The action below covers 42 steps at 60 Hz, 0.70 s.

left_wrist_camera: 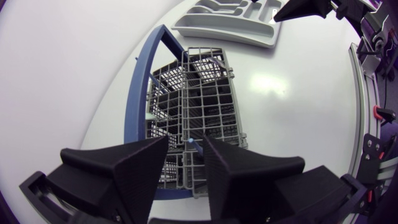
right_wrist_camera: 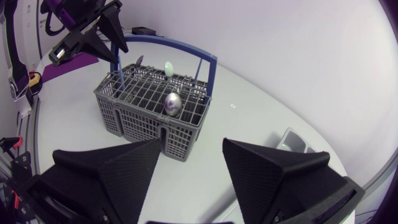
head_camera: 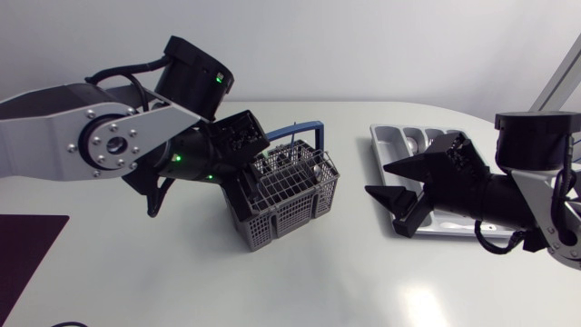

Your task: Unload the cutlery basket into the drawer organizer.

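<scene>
The grey wire cutlery basket [head_camera: 289, 198] with its blue handle [head_camera: 304, 129] stands mid-table. A silver spoon [right_wrist_camera: 173, 104] and a pale green utensil end [right_wrist_camera: 168, 65] stick up from it. My left gripper [head_camera: 247, 145] hangs over the basket's left rear corner. In the left wrist view its fingers [left_wrist_camera: 186, 144] stand a little apart, open, with a small light-blue utensil tip [left_wrist_camera: 189, 142] in the gap; no contact shows. The grey drawer organizer [head_camera: 392, 138] lies to the right. Over its near part my right gripper [head_camera: 399, 186] is open and holds nothing.
A dark mat [head_camera: 23, 250] lies at the table's left front edge. Bare white tabletop lies between the basket and the organizer [left_wrist_camera: 224, 25] and in front of both.
</scene>
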Each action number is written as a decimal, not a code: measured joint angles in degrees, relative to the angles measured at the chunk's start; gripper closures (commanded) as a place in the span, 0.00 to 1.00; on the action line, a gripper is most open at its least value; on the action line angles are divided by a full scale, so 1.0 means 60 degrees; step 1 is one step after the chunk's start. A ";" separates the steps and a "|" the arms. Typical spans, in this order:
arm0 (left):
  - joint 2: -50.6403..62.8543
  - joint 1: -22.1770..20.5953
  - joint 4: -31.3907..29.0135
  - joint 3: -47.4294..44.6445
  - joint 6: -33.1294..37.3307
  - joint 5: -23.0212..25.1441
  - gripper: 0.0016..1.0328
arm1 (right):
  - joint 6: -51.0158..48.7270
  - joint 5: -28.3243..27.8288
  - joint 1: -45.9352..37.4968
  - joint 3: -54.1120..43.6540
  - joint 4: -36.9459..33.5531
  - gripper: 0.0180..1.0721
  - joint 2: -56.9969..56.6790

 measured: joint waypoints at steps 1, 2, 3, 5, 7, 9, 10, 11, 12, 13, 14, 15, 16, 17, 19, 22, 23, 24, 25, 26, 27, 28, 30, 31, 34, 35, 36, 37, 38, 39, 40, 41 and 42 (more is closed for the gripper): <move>0.0015 -0.0007 0.0007 -0.0011 -0.0040 -0.0004 0.69 | 0.0000 0.0000 0.0000 0.0000 -0.0004 0.30 0.0000; 0.0022 -0.0018 0.0029 -0.0015 -0.0062 0.0000 0.72 | 0.0000 0.0000 0.0000 0.0000 -0.0004 0.30 0.0000; 0.0033 -0.0029 0.0036 -0.0029 -0.0066 0.0000 0.76 | 0.0000 0.0000 0.0000 0.0000 -0.0004 0.30 0.0000; 0.0044 -0.0055 0.0087 -0.0051 -0.0106 -0.0004 0.79 | 0.0000 0.0000 0.0000 0.0000 -0.0004 0.30 0.0000; 0.0055 -0.0069 0.0109 -0.0062 -0.0138 0.0000 0.79 | 0.0000 0.0004 0.0000 0.0000 -0.0004 0.31 0.0000; 0.0062 -0.0080 0.0142 -0.0076 -0.0138 0.0000 0.80 | 0.0000 0.0004 0.0000 0.0000 -0.0004 0.31 0.0000; 0.0062 -0.0087 0.0157 -0.0087 -0.0138 0.0000 0.80 | 0.0000 0.0004 0.0000 0.0000 -0.0004 0.30 0.0000; 0.0062 -0.0087 0.0171 -0.0098 -0.0138 0.0000 0.80 | 0.0000 0.0004 0.0000 0.0000 -0.0004 0.31 0.0000; 0.0062 -0.0087 0.0175 -0.0102 -0.0142 0.0000 0.80 | 0.0000 0.0004 0.0000 0.0000 -0.0004 0.30 0.0000; 0.0066 -0.0087 0.0175 -0.0113 -0.0142 0.0000 0.81 | 0.0000 0.0007 0.0000 0.0000 -0.0004 0.31 0.0000; 0.0066 -0.0087 0.0175 -0.0120 -0.0142 0.0000 0.81 | 0.0000 0.0007 0.0000 0.0000 -0.0004 0.30 0.0000; 0.0069 -0.0087 0.0175 -0.0120 -0.0149 0.0000 0.82 | 0.0000 0.0007 0.0000 0.0000 -0.0004 0.31 0.0000; 0.0073 -0.0087 0.0175 -0.0120 -0.0175 0.0004 0.82 | 0.0000 0.0011 0.0000 0.0000 -0.0004 0.30 0.0000; 0.0069 -0.0087 0.0175 -0.0120 -0.0189 0.0004 0.82 | 0.0000 0.0011 0.0000 0.0000 -0.0004 0.30 0.0000; 0.0069 -0.0087 0.0175 -0.0120 -0.0226 0.0007 0.83 | 0.0000 0.0011 0.0000 0.0000 0.0000 0.30 0.0000; 0.0069 -0.0087 0.0178 -0.0120 -0.0321 0.0007 0.84 | 0.0000 0.0033 0.0000 0.0000 -0.0004 0.30 0.0000; 0.0069 -0.0087 0.0178 -0.0120 -0.0368 0.0011 0.85 | 0.0000 0.0040 0.0000 0.0000 -0.0004 0.31 0.0000; 0.0069 -0.0087 0.0175 -0.0120 -0.0390 0.0011 0.85 | -0.0004 0.0040 0.0000 0.0000 -0.0004 0.31 0.0000; 0.0069 -0.0087 0.0175 -0.0120 -0.0401 0.0015 0.85 | 0.0000 0.0044 0.0000 0.0000 -0.0004 0.31 0.0000; 0.0069 -0.0087 0.0175 -0.0120 -0.0434 0.0015 0.86 | 0.0000 0.0047 0.0000 0.0000 -0.0004 0.30 0.0000; 0.0069 -0.0084 0.0175 -0.0117 -0.0437 0.0022 0.86 | 0.0000 0.0073 0.0000 0.0000 -0.0004 0.30 0.0000; 0.0066 -0.0084 0.0171 -0.0117 -0.0459 0.0040 0.86 | -0.0004 0.0080 0.0000 0.0000 0.0000 0.31 0.0000; 0.0058 -0.0084 0.0168 -0.0117 -0.0463 0.0047 0.86 | 0.0000 0.0113 0.0007 0.0000 0.0000 0.30 0.0000; 0.0051 -0.0084 0.0164 -0.0117 -0.0474 0.0051 0.86 | 0.0000 0.0117 0.0007 0.0000 -0.0004 0.30 0.0000; 0.0040 -0.0084 0.0142 -0.0117 -0.0550 0.0080 0.86 | 0.0000 0.0160 0.0011 0.0000 -0.0004 0.30 0.0000; 0.0029 -0.0084 0.0138 -0.0117 -0.0565 0.0084 0.86 | 0.0000 0.0175 0.0018 0.0000 -0.0004 0.30 0.0000; 0.0022 -0.0084 0.0135 -0.0117 -0.0568 0.0084 0.86 | 0.0000 0.0182 0.0025 0.0000 -0.0004 0.31 0.0000; 0.0011 -0.0076 0.0135 -0.0117 -0.0608 0.0087 0.86 | 0.0000 0.0182 0.0029 0.0000 -0.0004 0.31 0.0000; -0.0004 -0.0073 0.0127 -0.0117 -0.0608 0.0124 0.86 | 0.0000 0.0182 0.0044 0.0000 -0.0004 0.30 0.0000; -0.0015 -0.0069 0.0106 -0.0117 -0.0627 0.0120 0.86 | 0.0000 0.0189 0.0062 0.0000 -0.0004 0.31 0.0000; -0.0022 -0.0069 0.0087 -0.0117 -0.0630 0.0124 0.86 | 0.0000 0.0189 0.0073 0.0000 -0.0004 0.31 0.0000; -0.0040 -0.0069 0.0084 -0.0117 -0.0634 0.0120 0.86 | 0.0000 0.0189 0.0084 0.0000 -0.0004 0.31 0.0000; -0.0055 -0.0066 0.0062 -0.0117 -0.0634 0.0120 0.86 | 0.0000 0.0197 0.0106 0.0000 -0.0004 0.30 0.0000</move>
